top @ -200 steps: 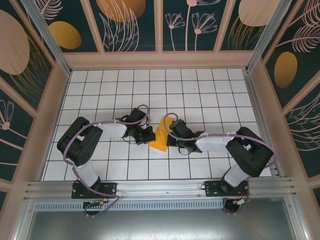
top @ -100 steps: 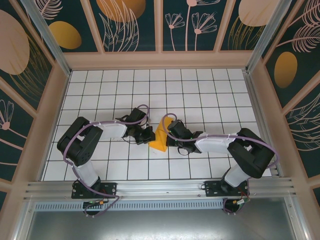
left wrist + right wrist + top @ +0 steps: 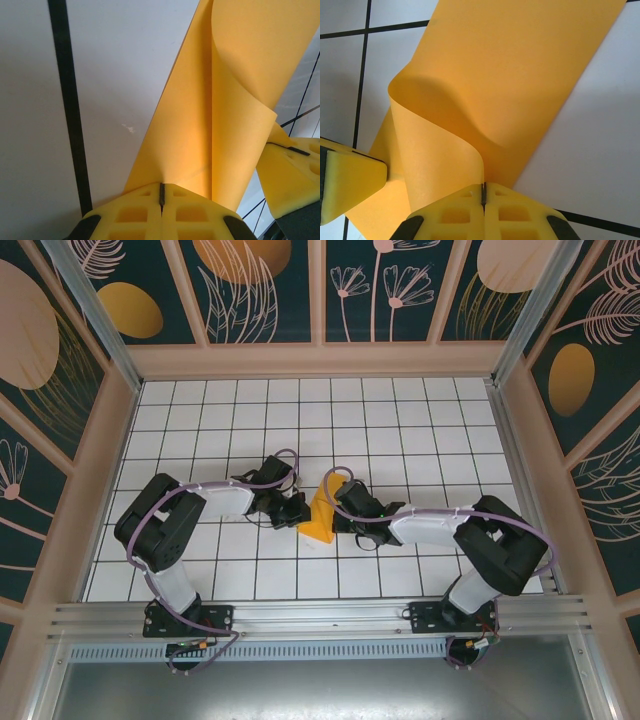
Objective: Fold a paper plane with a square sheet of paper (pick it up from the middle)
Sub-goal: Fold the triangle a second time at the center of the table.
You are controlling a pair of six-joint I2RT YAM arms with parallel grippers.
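While both arms lean in over the white, black-gridded tabletop point(image 3: 400, 420), the square sheet of paper point(image 3: 319, 512) sits right between them, a bit nearer than the middle. It's partly folded into a chunky wedge that stands up off the tiles. The left tool point(image 3: 297, 511) is clamped on the paper's left side and the right tool point(image 3: 341, 512) is clamped on its right, so the two almost meet with just the sheet between them.

From the left wrist you can see the yellow pads point(image 3: 135, 215), blocky with square waffle cut-outs, pressed together down to a thin dark seam, and the paper runs straight into that seam. The paper is smooth, matte and orange-yellow, and one flap rolls over in a soft curve rather than a hard crease.

It's the same deal from the right wrist: pads pinched tight on the sheet, which humps up in a rounded bulge and then lies flat across the tiles. The left tool's yellow pad pokes in at the lower left, resting against the paper
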